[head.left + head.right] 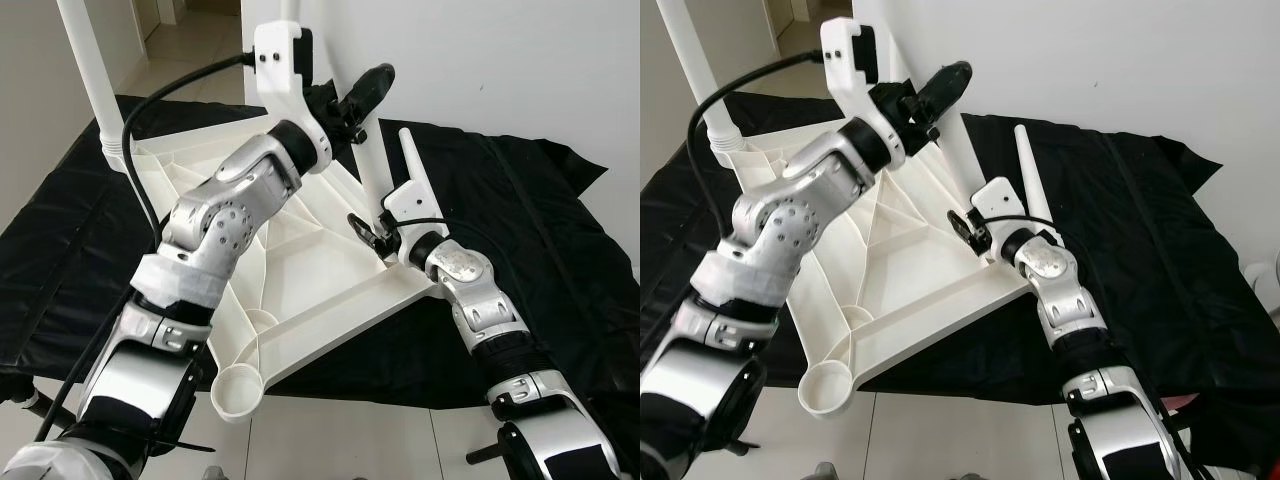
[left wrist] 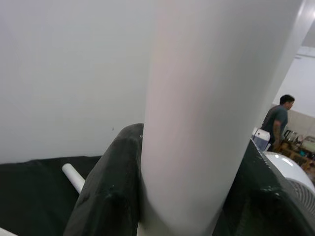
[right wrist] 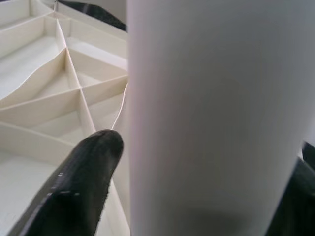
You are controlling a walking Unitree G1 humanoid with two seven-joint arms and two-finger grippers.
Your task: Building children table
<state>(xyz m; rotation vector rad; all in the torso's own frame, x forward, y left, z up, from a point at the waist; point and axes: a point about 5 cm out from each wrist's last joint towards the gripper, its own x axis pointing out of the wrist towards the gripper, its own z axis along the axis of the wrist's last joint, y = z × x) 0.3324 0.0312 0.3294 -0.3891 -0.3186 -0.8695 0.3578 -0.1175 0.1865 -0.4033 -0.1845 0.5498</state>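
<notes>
Gripping one upright table leg (image 1: 368, 165), only the left jaws clamp it (loose leg (image 1: 417, 165) beside, person (image 2: 277, 121) beyond).

Finding no readable text, label, brand, number or sign anywhere; showing only plain, unmarked parts throughout.

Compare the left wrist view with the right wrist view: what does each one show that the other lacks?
Left wrist: a loose white leg lying on the black cloth, and a person in the background. Right wrist: the ribbed underside of the tabletop. Both: the upright table leg close up, with black fingers on either side of it.
</notes>
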